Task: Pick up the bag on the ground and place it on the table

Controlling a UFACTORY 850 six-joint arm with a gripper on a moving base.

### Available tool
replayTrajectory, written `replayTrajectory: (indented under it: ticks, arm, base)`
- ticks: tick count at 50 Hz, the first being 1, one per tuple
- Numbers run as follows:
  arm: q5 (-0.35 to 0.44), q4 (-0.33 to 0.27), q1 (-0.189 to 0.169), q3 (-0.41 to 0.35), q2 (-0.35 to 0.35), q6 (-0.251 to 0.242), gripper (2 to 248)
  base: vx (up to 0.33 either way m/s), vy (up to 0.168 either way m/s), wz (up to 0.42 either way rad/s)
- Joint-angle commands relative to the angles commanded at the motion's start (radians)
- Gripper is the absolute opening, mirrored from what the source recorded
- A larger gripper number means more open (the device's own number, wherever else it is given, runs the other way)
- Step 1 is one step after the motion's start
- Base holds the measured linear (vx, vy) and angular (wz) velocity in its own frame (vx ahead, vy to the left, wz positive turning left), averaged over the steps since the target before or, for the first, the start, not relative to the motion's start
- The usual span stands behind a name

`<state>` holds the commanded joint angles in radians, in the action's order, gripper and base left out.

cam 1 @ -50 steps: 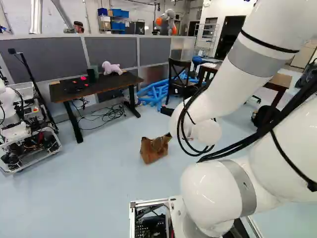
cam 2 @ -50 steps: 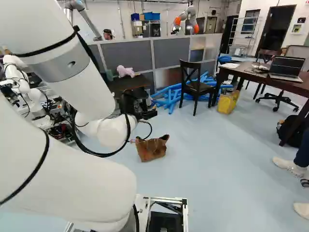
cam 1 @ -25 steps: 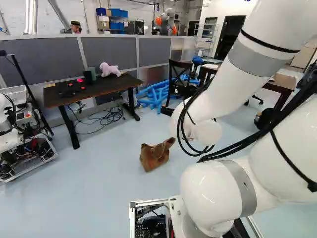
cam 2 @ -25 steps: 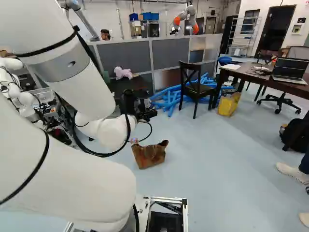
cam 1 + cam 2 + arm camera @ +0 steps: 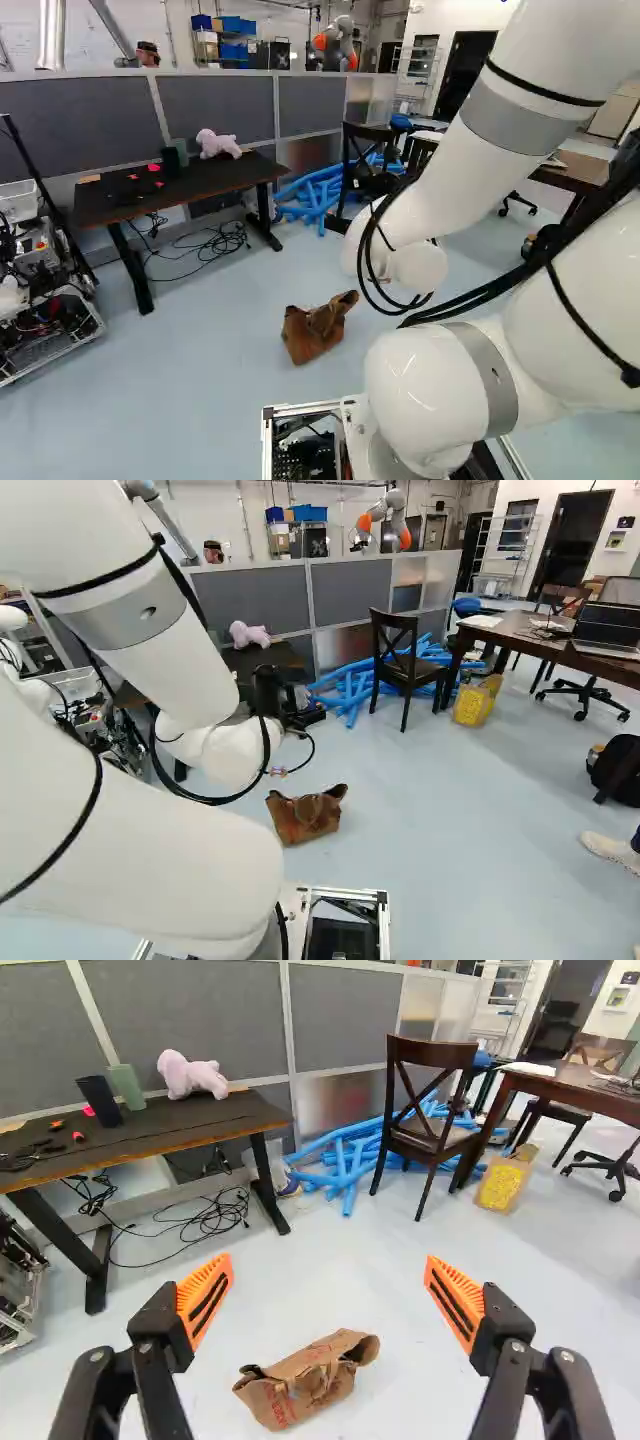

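In the right base view my gripper (image 5: 303,716) hangs in front of the arm's end, above the bag in that picture and above the floor. In the wrist view the gripper (image 5: 328,1265) stands wide open, its orange-padded fingers apart with nothing between them. A crumpled brown paper bag (image 5: 310,1380) lies on the floor below and between the fingers, not touched by them. The same bag (image 5: 314,332) sits left of the arm in the left base view. A dark-topped table (image 5: 215,180) by the partition bears a pink plush toy (image 5: 218,144), cups and small red things.
Another robot (image 5: 30,300) stands at the left of the left base view. Cables (image 5: 205,1222) lie under and beside the table. Blue tubes (image 5: 345,1165), a dark chair (image 5: 405,670), a yellow bag (image 5: 474,702) and a second table (image 5: 505,630) with a laptop are farther right.
The base has moved ahead and turned slightly: bag and dark table appear nearer, and the table has shifted left in the left base view. The arm holds its pose.
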<state>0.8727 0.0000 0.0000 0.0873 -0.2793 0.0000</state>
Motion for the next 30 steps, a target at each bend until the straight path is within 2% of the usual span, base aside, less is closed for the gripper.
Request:
replayTrajectory:
  ticks: [28,30]
  arm:
    - [0.0,0.0,0.0,0.0,0.0,0.0,247]
    - [0.0,0.0,0.0,0.015,0.017,0.0,247]
  base:
    - [0.157,0.002,-0.01]
    - [0.102,0.004,-0.003]
